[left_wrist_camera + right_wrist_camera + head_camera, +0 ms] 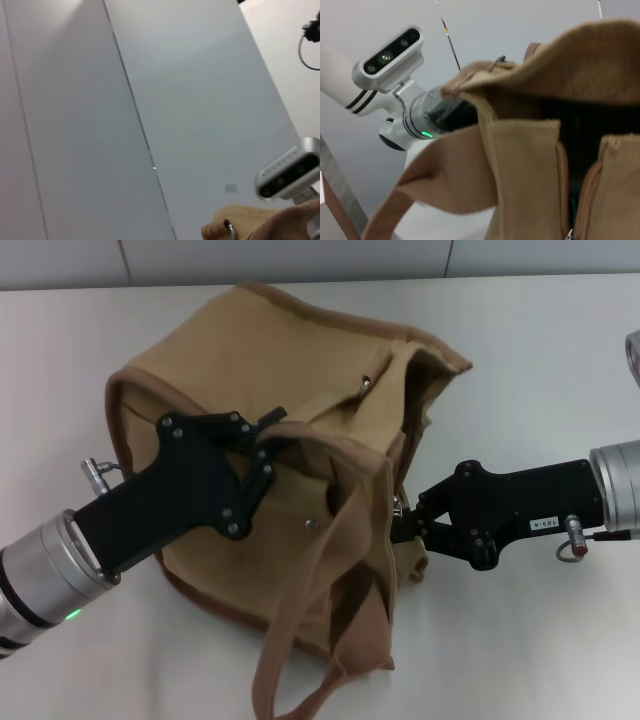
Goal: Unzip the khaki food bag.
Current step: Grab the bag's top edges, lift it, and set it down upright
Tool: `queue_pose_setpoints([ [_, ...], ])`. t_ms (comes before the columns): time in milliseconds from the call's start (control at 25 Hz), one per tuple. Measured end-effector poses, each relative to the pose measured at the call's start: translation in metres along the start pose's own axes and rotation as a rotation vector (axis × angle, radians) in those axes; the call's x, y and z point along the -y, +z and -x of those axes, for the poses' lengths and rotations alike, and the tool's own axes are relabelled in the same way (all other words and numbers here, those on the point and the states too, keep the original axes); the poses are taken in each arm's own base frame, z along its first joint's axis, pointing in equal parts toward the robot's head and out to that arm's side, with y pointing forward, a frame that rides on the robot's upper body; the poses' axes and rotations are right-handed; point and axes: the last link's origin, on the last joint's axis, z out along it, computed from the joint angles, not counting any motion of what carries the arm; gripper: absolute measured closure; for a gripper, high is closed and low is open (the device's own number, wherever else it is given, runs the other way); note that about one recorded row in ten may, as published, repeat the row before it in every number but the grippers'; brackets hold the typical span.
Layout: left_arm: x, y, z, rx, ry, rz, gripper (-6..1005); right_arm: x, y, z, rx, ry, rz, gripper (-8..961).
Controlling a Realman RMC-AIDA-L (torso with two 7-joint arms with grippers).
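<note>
Right gripper (404,524): fingers pinched together at the khaki food bag (290,390), on its right edge by the zipper end. Left gripper (268,445): fingertips clamped on the fabric along the bag's top edge. Bag sits mid-table (540,340), tilted, mouth gaping; one webbing handle (300,640) trails toward the front.
</note>
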Motion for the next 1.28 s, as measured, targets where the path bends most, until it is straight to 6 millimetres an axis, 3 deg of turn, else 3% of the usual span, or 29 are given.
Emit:
queue_pose_setpoints([
  [1280, 0.02, -0.025, -0.006, -0.067, -0.133, -0.346, 944, -0.001, -0.016, -0.022, -0.023, 0.046, -0.07, 842],
])
